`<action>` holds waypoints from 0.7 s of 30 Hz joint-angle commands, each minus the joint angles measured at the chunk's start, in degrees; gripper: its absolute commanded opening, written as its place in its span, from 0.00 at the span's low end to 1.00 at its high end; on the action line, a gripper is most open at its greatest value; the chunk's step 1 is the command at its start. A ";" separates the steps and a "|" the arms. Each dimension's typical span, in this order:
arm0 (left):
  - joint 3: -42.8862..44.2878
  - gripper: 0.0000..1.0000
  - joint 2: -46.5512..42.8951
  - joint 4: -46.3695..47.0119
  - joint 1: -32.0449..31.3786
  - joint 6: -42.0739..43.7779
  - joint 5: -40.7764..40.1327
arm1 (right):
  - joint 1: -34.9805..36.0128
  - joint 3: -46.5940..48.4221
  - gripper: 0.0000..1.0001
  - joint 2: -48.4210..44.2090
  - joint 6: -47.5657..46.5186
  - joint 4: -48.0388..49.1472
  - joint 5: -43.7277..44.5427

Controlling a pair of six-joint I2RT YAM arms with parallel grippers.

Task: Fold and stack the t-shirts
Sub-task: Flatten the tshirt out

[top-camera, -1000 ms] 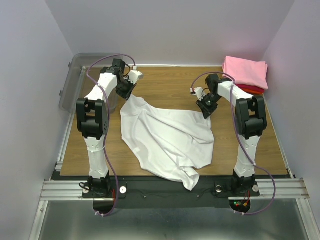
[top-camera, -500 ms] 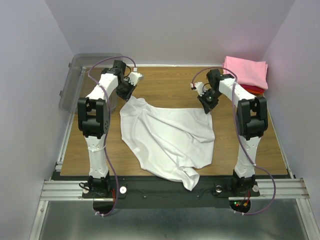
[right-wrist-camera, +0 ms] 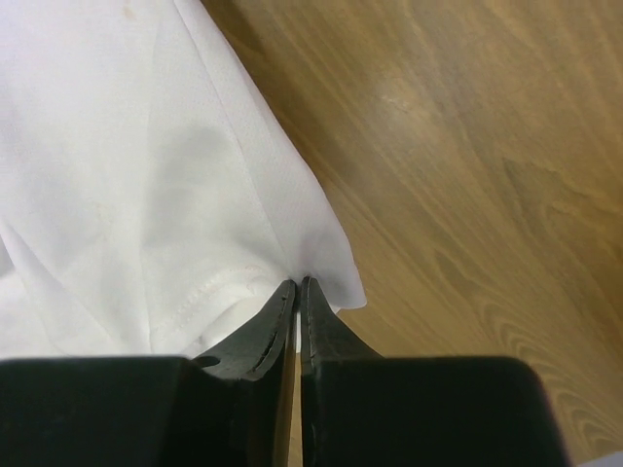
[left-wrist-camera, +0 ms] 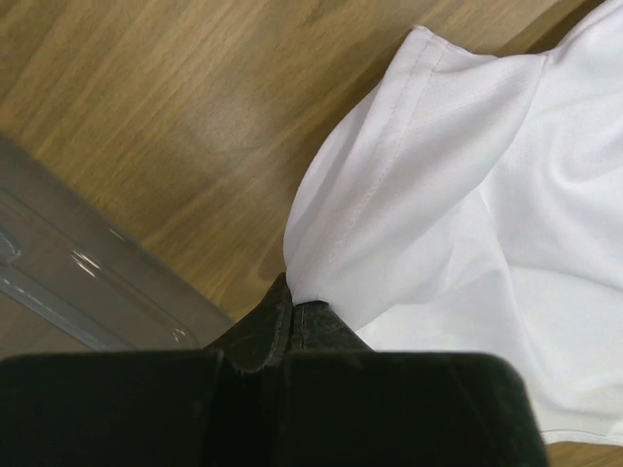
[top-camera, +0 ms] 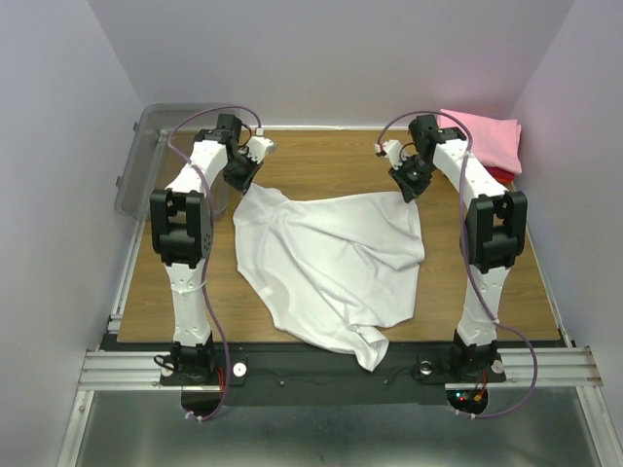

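Closed on cloth, both pairs of jaws. On the left gripper the two dark fingers meet with no gap, and a fold of the white shirt is pinched at their tips. A stitched hem runs up and away from the pinch. On the right gripper the fingers stand almost together, with only a hairline of light between them. They nip the edge of the same shirt right by a loose corner, and a stitched hem lies just left of the tips.

Outward from the two pinches, the shirt spreads toward the near edge of the table. From above, its far edge runs between the two grippers, one corner up at the left wrist and the other up at the right. The rest lies rumpled on the wood with creases running slantwise. A narrow tail of cloth droops over the near edge onto the black rail between the arm bases.

Bare wood shows under both wrists. A clear grey bin sits at the far left corner, left of the left gripper, and its wall shows in the left wrist view just beside the fingers. At the far right corner, well apart from the white shirt, a folded pink shirt lies on top of a red shirt, of which only a thin strip shows.
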 commanded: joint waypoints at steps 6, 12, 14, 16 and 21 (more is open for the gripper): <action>4.78 0.00 1.32 -1.77 0.32 0.90 0.23 | -1.76 9.20 0.13 7.12 0.01 -1.26 0.73; 5.66 0.00 2.73 -1.86 0.32 0.99 0.23 | -2.20 16.58 0.20 13.17 0.98 -1.26 0.99; 6.10 0.00 3.17 -2.04 0.32 0.99 0.31 | -2.20 19.30 0.29 14.41 1.34 -1.26 0.82; 6.54 0.00 3.69 -2.21 0.32 0.99 0.23 | -2.29 21.41 0.14 16.00 1.42 -1.35 0.73; 6.54 0.00 4.22 -2.21 0.32 1.34 0.14 | -2.29 23.36 0.01 17.67 1.34 -1.26 0.47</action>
